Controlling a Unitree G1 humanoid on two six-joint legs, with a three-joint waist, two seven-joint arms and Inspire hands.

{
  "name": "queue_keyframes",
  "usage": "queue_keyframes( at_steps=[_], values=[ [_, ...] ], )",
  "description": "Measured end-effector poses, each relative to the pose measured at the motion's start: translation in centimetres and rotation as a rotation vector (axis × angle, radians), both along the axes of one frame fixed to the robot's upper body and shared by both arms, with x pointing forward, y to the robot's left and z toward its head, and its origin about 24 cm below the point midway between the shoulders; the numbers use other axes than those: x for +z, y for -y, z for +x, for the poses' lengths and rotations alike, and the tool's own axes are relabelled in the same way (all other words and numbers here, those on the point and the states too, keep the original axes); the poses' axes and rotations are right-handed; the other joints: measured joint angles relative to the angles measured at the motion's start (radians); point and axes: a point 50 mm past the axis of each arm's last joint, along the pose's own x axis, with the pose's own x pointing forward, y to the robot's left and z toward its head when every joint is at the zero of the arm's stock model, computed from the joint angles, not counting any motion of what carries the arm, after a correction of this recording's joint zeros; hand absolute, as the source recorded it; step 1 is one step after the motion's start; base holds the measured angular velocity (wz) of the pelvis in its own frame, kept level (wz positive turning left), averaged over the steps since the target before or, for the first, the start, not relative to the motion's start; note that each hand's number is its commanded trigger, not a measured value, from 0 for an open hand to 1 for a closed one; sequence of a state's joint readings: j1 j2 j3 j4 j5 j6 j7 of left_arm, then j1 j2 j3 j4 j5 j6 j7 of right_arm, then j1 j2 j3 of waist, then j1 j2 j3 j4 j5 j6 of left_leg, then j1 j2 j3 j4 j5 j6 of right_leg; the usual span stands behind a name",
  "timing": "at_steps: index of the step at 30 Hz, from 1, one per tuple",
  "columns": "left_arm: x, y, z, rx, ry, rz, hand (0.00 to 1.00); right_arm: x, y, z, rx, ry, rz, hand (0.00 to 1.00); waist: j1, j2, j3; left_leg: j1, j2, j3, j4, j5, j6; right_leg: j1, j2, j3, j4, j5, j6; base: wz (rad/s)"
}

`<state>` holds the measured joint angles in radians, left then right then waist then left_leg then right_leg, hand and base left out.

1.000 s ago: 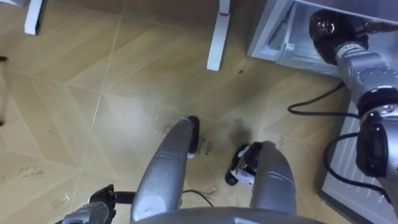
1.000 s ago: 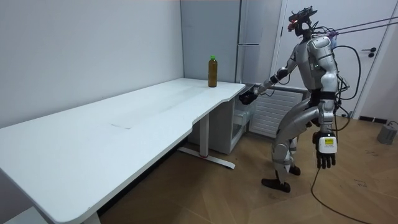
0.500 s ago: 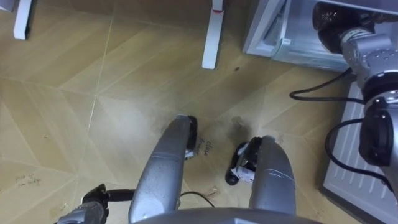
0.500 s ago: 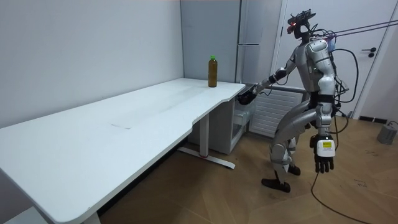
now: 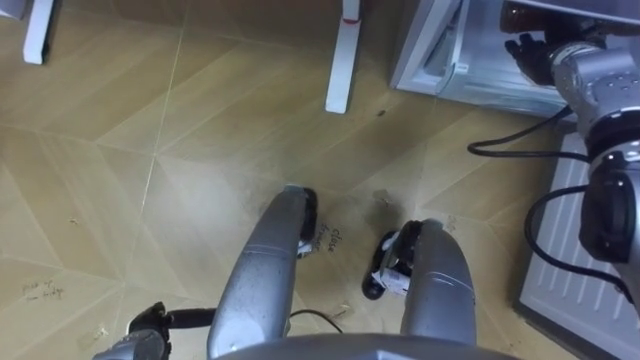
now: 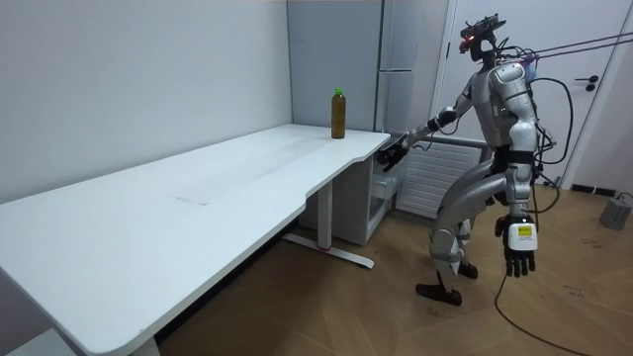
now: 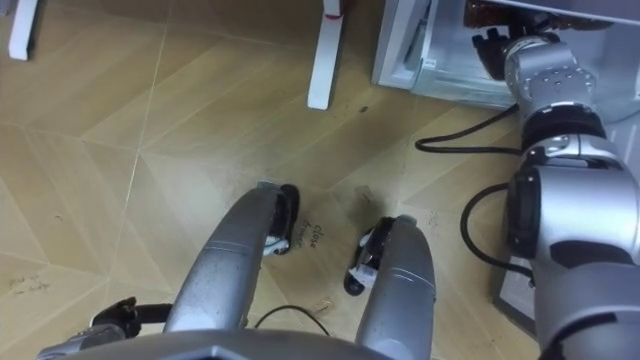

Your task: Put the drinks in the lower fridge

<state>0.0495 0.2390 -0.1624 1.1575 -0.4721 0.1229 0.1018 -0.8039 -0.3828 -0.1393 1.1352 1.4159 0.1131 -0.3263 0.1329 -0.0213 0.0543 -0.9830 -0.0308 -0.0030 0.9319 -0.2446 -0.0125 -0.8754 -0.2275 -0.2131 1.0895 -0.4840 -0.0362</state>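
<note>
My right hand (image 5: 527, 50) reaches into the open lower fridge (image 5: 440, 55) with its fingers spread and nothing in them. Just beyond the fingers, at the view's top edge, a dark brown drink bottle (image 5: 518, 14) sits inside the fridge; I cannot tell whether they touch. In the room view I stand bent forward at the fridge (image 6: 382, 203), right hand (image 6: 394, 153) stretched out low. A second brown drink bottle (image 6: 338, 114) with a green cap stands on the white table's (image 6: 198, 208) far corner. My left hand (image 6: 519, 255) hangs open beside my thigh.
The fridge's white door (image 5: 570, 285) lies swung open at my right. White table legs (image 5: 342, 60) stand on the wooden floor to the fridge's left. A grey bucket (image 6: 618, 210) sits at the room view's right edge.
The right hand's fingers have opened off the dark bottle, which now stays inside the fridge. The left hand still hangs at my side.
</note>
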Motion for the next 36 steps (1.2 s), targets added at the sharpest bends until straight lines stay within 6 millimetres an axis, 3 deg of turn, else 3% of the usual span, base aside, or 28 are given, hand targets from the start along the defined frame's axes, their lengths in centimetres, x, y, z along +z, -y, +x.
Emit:
queue_keyframes(
  at_steps=[23,28,32,36],
  values=[
    [0.0,-0.1,-0.4,0.008,-0.014,0.015,0.00,-0.7,0.2,-0.4,-0.008,-0.033,0.000,0.00,0.013,0.008,0.0000,0.044,0.001,0.007,-0.022,0.000,-0.001,0.034,0.003,0.006,-0.013,-0.001,0.000,0.00],
    [-0.1,0.0,-0.4,0.003,-0.019,0.007,0.00,-1.9,0.3,-1.0,-0.017,-0.057,0.026,0.00,0.013,0.010,0.0009,0.089,0.001,0.005,-0.050,0.000,-0.002,0.082,0.003,-0.005,-0.043,-0.001,0.000,0.00],
    [-0.1,0.1,-0.4,0.008,-0.028,0.000,0.00,-3.4,0.4,-1.9,-0.008,-0.109,0.059,0.00,0.012,0.014,0.0007,0.142,0.014,0.004,-0.093,0.001,-0.002,0.143,0.021,-0.015,-0.108,0.015,0.004,-0.06],
    [-0.1,0.2,-0.2,0.020,-0.017,-0.017,0.00,-4.8,0.6,-3.0,-0.012,-0.149,0.071,0.00,0.015,0.014,0.0006,0.230,0.017,0.023,-0.176,0.010,0.005,0.222,0.032,-0.007,-0.196,0.040,0.021,-0.10]
  ],
)
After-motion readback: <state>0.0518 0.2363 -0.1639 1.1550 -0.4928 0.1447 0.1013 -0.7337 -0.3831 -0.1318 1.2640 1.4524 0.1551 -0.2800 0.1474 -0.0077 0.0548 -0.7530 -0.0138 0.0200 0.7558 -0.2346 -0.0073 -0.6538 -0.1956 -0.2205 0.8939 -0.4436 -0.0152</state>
